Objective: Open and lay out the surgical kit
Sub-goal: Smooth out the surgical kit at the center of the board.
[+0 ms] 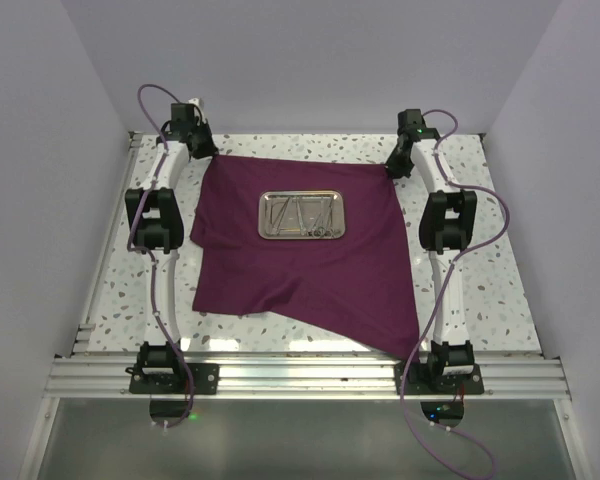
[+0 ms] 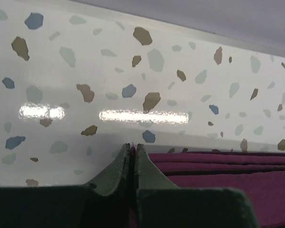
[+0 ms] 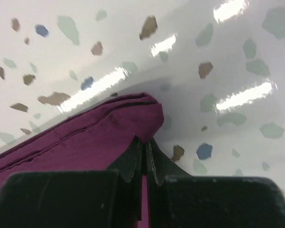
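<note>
Top external: steel tray (image 1: 263, 216) on maroon cloth (image 1: 310, 285) holds silver instruments (image 1: 300, 216).

The cloth (image 1: 300, 285) is a woven maroon fabric, matt and soft, with a stitched hem and some light creases. The tray (image 1: 264, 215) on it is polished steel, bright as a mirror, and the thin instruments (image 1: 300, 216) inside look like the same shiny metal. The table (image 1: 480, 285) has a smooth, glossy white top with coloured flecks that reflects the lamps as white streaks, the fingers (image 2: 115, 173) are dark, matt and slightly grainy like plastic, and the rail (image 1: 300, 378) is pale brushed metal.
</note>
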